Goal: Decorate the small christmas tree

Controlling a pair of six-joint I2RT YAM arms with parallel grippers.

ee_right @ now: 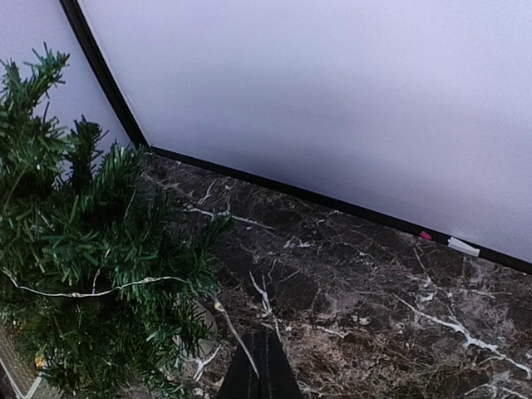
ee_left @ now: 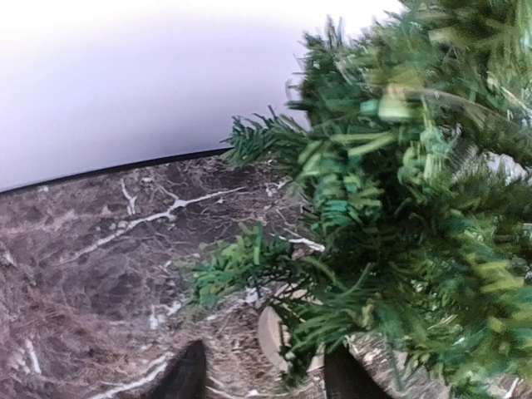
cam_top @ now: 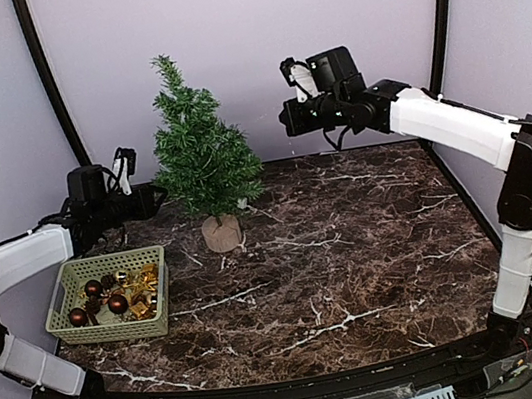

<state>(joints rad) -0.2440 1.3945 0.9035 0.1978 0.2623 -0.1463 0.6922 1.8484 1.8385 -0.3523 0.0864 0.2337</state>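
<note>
Here, small christmas tree (cam_top: pixel 201 159) just beside left hand (cam_top: pixel 156 199).

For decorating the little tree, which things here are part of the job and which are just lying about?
Part of the job: small christmas tree, thin pale wire across its branches, green basket, dark red baubles, gold ornaments.
Just lying about: white tape scrap and pink speck at the back edge of the table.

a dark marble table top (cam_top: pixel 359 276) with white veins meets a plain pale lavender back wall (cam_top: pixel 241 41), evenly lit. black curved poles (cam_top: pixel 50 82) rise at both back corners.
</note>
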